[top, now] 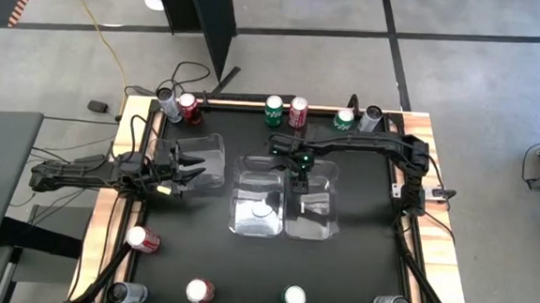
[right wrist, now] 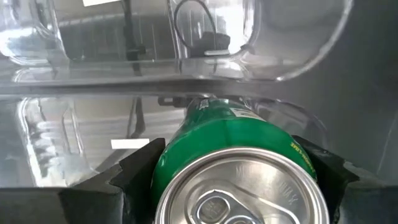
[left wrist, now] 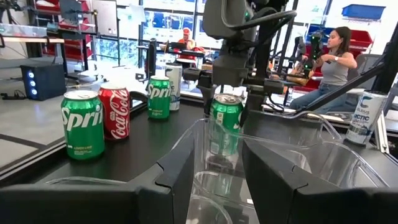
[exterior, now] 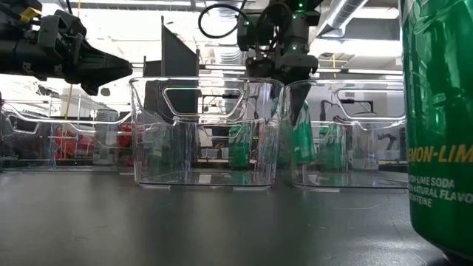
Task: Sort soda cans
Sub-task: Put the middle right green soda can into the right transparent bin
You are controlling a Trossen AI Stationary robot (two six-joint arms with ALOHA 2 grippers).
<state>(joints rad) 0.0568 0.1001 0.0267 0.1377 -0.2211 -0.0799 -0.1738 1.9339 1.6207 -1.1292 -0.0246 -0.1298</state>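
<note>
Over right bin [top: 311,215]: right tool [right wrist: 230,180] grips green can [right wrist: 239,162].

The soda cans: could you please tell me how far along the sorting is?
Nothing looks finished: no can stands released in the clear bins. In hand: the right gripper holds a green can partly down inside the right-hand bin; the left gripper waits open over the left bin. Left: six far-edge cans and five near-edge cans.

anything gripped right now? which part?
Right gripper holds a green can upright by its sides near the top, above the right clear bin. Left gripper holds nothing.
</note>
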